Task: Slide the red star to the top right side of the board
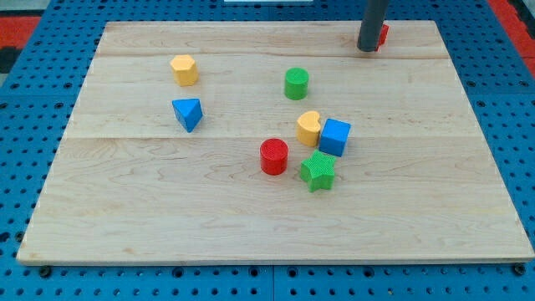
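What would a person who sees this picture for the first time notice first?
The eye goes first to the dark rod at the view's top right, where my tip stands against a red block that it mostly hides, so its shape cannot be told. Next comes the cluster near the board's middle: a red cylinder, a green star, a blue cube and a yellow block close together.

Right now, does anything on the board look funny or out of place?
Nothing is broken or tipped. The only odd bit is the red block at the view's top right: it is mostly hidden behind my tip, so its shape can't be made out. The other blocks sit flat on the wooden board.
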`<move>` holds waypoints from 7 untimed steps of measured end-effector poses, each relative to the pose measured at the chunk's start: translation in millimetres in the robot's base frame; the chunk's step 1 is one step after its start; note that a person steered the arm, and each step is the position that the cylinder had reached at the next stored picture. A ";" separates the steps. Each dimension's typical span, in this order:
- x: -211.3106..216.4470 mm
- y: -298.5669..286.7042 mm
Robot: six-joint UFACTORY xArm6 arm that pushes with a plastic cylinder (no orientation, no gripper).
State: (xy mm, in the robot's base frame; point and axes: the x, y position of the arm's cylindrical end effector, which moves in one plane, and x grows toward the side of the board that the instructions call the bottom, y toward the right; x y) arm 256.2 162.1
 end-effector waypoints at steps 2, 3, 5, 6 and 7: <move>-2.5 -21.6; -7.4 -40.4; -14.5 -16.6; -18.1 -2.3; -24.9 4.7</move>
State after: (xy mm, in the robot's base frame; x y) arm 231.3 166.8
